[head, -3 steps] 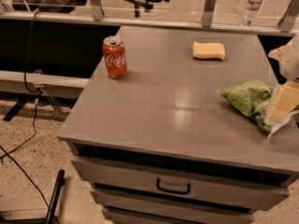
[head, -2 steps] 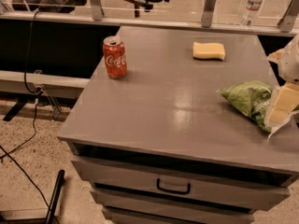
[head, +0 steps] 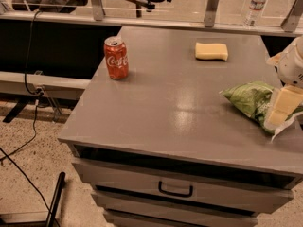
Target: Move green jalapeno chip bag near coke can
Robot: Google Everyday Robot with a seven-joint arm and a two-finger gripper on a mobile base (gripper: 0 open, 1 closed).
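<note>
The green jalapeno chip bag (head: 248,100) lies crumpled on the right side of the grey cabinet top (head: 175,112), close to the right edge. My gripper (head: 282,111) comes in from the right edge of the view and sits at the bag's right end, covering part of it. The white arm body (head: 292,65) is just above it. The coke can (head: 116,58) stands upright near the top's far left edge, well apart from the bag.
A yellow sponge (head: 211,51) lies at the back of the top. A clear water bottle (head: 257,4) stands behind a rail beyond it. Drawers with a dark handle (head: 175,190) are below the front edge. Cables run over the floor at left.
</note>
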